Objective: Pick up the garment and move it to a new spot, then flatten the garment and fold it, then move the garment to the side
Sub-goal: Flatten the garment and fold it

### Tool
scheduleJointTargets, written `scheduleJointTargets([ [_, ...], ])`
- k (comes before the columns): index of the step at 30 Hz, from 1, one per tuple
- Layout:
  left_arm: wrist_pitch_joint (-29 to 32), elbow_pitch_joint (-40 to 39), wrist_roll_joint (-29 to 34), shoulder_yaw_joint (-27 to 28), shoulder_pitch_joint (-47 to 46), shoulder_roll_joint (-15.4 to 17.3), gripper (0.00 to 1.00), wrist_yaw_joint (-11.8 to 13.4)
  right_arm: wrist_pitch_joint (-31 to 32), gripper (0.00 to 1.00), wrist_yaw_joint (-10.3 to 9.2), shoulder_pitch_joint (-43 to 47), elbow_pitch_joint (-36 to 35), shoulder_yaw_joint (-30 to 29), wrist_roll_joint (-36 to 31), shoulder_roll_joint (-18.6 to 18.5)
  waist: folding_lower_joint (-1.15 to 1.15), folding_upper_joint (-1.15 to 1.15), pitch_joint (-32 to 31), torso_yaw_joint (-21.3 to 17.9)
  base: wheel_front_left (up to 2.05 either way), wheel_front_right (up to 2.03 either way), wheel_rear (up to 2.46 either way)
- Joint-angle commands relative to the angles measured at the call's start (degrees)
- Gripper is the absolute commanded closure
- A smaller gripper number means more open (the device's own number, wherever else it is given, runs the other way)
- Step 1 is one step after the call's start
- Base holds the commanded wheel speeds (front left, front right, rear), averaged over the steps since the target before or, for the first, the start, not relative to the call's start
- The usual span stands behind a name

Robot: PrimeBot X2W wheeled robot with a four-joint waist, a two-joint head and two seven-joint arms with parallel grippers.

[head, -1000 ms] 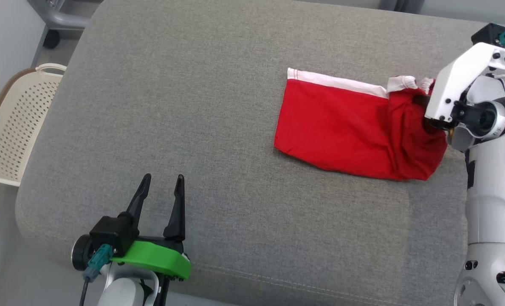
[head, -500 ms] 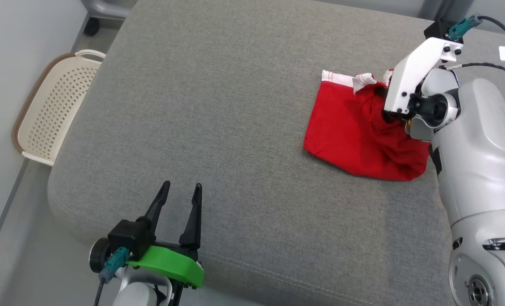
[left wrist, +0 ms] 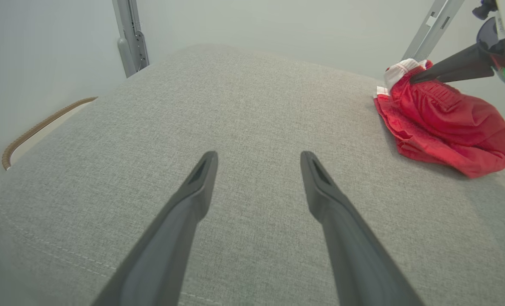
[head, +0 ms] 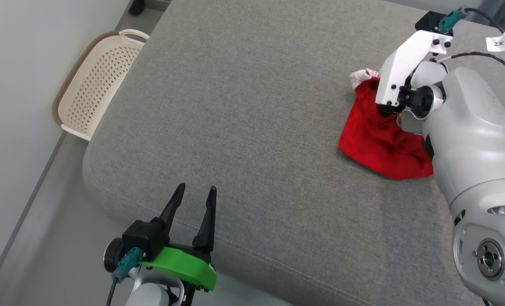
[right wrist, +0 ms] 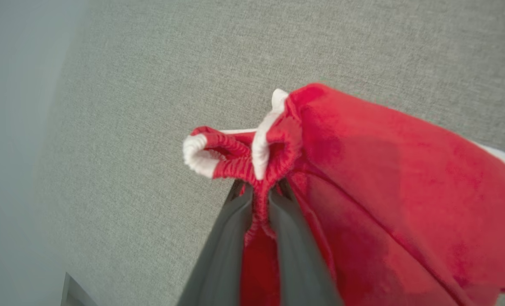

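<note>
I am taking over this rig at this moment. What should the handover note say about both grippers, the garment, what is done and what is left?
Right gripper: jaws shut on the red garment, pinching its gathered white-trimmed edge, at the right side of the grey cushion.
Left gripper: jaws open, holding nothing, over the cushion's near edge.
Garment: bunched up, gripped end raised, the rest lying on the cushion.
Done: the grasp and the carry to a new spot.
Left: let go of it, flatten it, fold it, move it to the side.
</note>
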Motion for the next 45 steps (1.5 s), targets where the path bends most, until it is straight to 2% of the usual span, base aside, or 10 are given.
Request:
scheduleJointTargets([
  [1,-0.2,0.0,-0.2,-0.1,-0.9,-0.1,0.0,-0.2,-1.0,1.0,-0.01,-1.0,1.7,-0.7,-0.9,-0.2,0.0,0.0,0.9,1.3,0.0,0.0,0.0],
  [4,-0.2,-0.1,-0.3,-0.2,-0.9,-0.3,0.0,-0.1,-2.7,1.0,-0.01,-2.3,4.3,-1.4,-2.0,-0.2,0.0,0.0,1.1,1.7,0.0,0.0,0.0],
  [5,-0.2,-0.1,-0.4,-0.2,-1.0,-0.3,0.0,-0.1,-3.3,0.67,-0.01,-2.9,5.0,-0.9,-1.9,-0.2,0.0,0.0,1.2,1.8,0.0,0.0,0.0],
  [6,-0.2,-0.1,-0.4,-0.2,-1.1,-0.3,0.0,-0.1,-3.7,0.0,-0.01,-3.2,5.5,-0.7,-1.5,-0.2,0.0,0.0,1.3,1.8,0.0,0.0,0.0],
  [14,-0.2,-0.1,-0.3,0.9,-1.7,-0.4,0.0,0.3,-2.5,0.0,-0.01,-5.9,7.1,6.6,5.7,-0.2,0.0,0.0,1.1,-0.1,0.0,0.0,0.0],
  [22,-0.2,-0.4,0.7,2.5,-1.4,-0.4,0.0,0.3,-7.5,0.0,-0.01,-6.0,3.3,18.3,13.3,-0.2,0.0,0.0,-0.8,-4.3,0.0,0.0,0.0],
  [29,-0.2,-0.8,1.2,3.8,-0.2,0.1,0.0,0.5,-14.3,0.0,-0.02,0.6,-3.4,23.3,9.3,-1.5,0.0,0.0,-2.6,-7.7,0.0,0.0,0.0],
  [30,-0.2,-0.9,1.4,4.2,0.2,0.3,0.0,0.6,-16.4,0.0,-0.03,4.9,-5.6,22.4,6.3,-3.4,0.0,0.0,-3.4,-8.6,0.0,0.0,0.0],
  [37,-0.2,-1.0,1.4,4.5,1.0,0.8,0.0,0.8,-15.4,0.0,-0.02,16.5,-17.2,19.9,2.9,-4.4,0.0,0.0,-4.6,-10.0,0.0,0.0,0.0],
  [45,-0.2,-1.4,1.0,4.5,1.6,1.2,0.0,1.2,-5.6,0.0,-0.01,36.4,-46.8,18.2,1.6,-3.5,0.0,0.0,-5.2,-11.1,0.0,0.0,0.0],
])
